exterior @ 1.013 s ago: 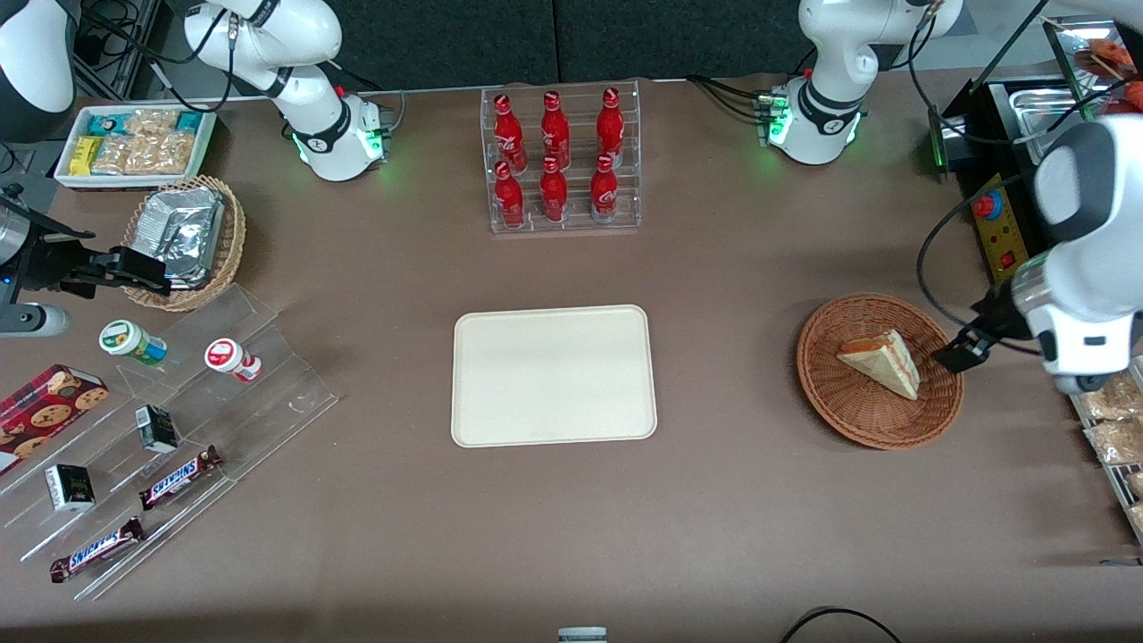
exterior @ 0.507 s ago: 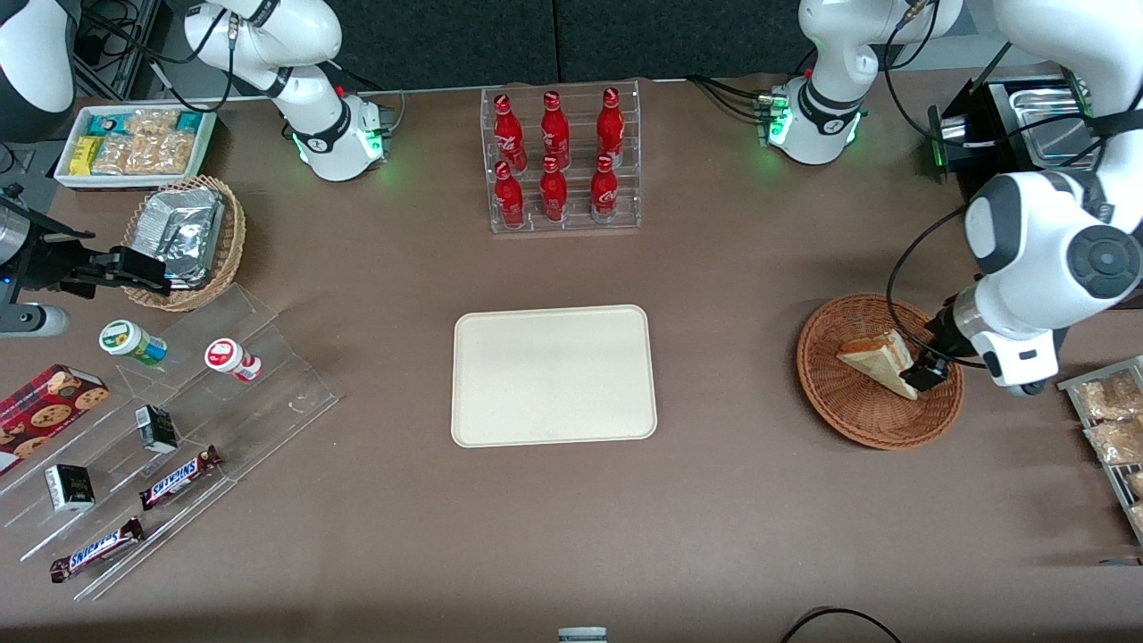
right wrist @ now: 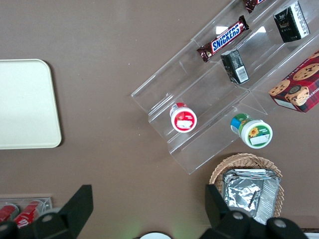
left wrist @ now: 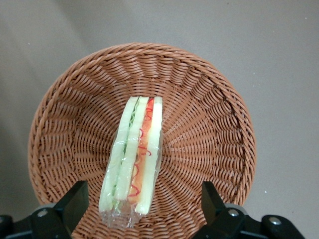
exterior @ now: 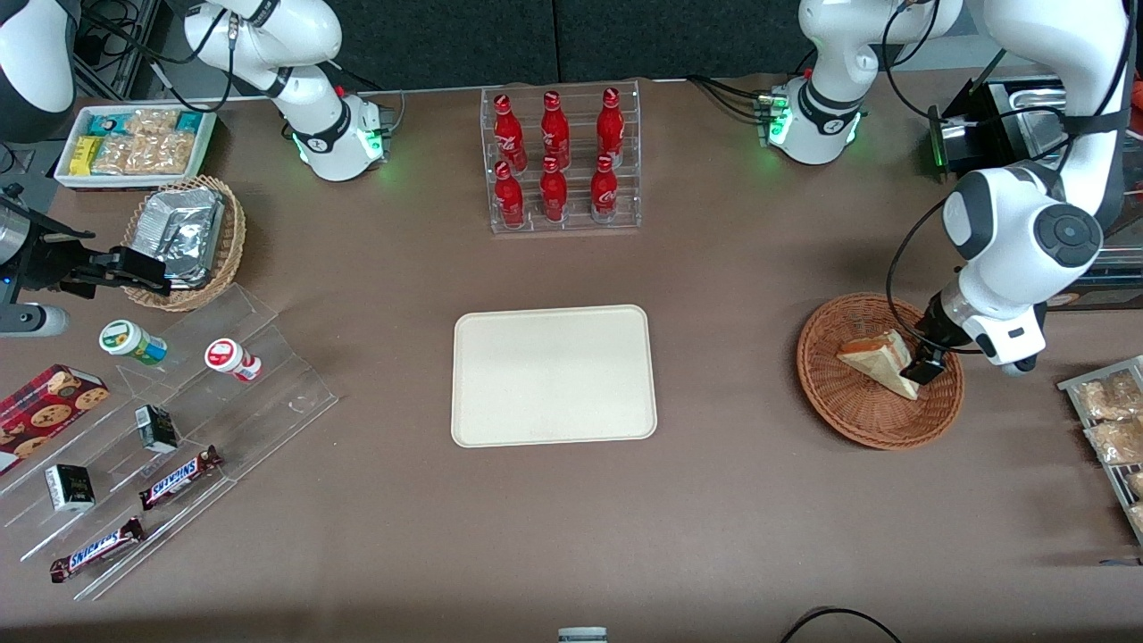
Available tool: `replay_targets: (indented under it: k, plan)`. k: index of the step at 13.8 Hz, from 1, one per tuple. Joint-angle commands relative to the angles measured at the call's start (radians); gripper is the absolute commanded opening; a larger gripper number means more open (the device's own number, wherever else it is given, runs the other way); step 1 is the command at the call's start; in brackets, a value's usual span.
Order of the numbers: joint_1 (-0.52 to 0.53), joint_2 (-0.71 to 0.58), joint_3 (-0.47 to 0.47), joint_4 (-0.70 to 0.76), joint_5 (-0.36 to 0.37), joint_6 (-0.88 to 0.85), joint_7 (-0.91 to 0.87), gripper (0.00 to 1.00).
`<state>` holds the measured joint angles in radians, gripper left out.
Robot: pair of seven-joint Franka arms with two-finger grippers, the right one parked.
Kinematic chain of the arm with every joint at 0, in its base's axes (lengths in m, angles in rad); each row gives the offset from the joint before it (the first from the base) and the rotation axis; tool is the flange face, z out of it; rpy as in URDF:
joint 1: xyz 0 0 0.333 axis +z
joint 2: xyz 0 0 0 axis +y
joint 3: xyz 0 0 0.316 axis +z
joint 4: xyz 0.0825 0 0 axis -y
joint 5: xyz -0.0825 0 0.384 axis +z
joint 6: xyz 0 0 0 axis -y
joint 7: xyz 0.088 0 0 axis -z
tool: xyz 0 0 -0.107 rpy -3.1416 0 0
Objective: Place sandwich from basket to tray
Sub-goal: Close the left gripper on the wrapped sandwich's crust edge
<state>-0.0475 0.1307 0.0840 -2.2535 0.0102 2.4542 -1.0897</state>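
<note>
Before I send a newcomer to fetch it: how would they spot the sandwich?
Find the reddish wicker basket toward the working arm's end of the table. The sandwich lies in it: a pale bread wedge with red and green filling, the open pincer well above it.

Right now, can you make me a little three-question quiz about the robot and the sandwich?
1. True or false: the sandwich is already on the tray.
2. Is the tool A) shut on the sandwich, or B) open and still above it?
3. Fill in: the sandwich lies in the round brown ____.

Key: 1 false, it is in the basket and the tray has nothing on it. 2 B. 3 basket.
</note>
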Motion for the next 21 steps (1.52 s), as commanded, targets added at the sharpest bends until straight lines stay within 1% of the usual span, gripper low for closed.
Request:
replay_targets:
  k: [1,7,16,17,18,19,20,21]
  plan:
    - [-0.005,-0.025,-0.001,-0.041,0.007,0.043,-0.048,1.00]
    - [-0.011,0.013,-0.003,-0.081,0.011,0.103,-0.050,1.00]
    - [-0.028,0.090,-0.009,-0.081,0.011,0.161,-0.050,1.00]
    - [-0.028,0.090,-0.010,-0.080,0.011,0.166,-0.050,0.96]
    - [-0.028,0.090,-0.009,-0.080,0.011,0.167,-0.052,0.81]
    - [-0.028,0.089,-0.009,-0.078,0.011,0.166,-0.052,0.64]
    - [-0.028,0.089,-0.009,-0.078,0.011,0.164,-0.052,0.48]
    - [-0.028,0.089,-0.009,-0.075,0.011,0.163,-0.052,0.35]
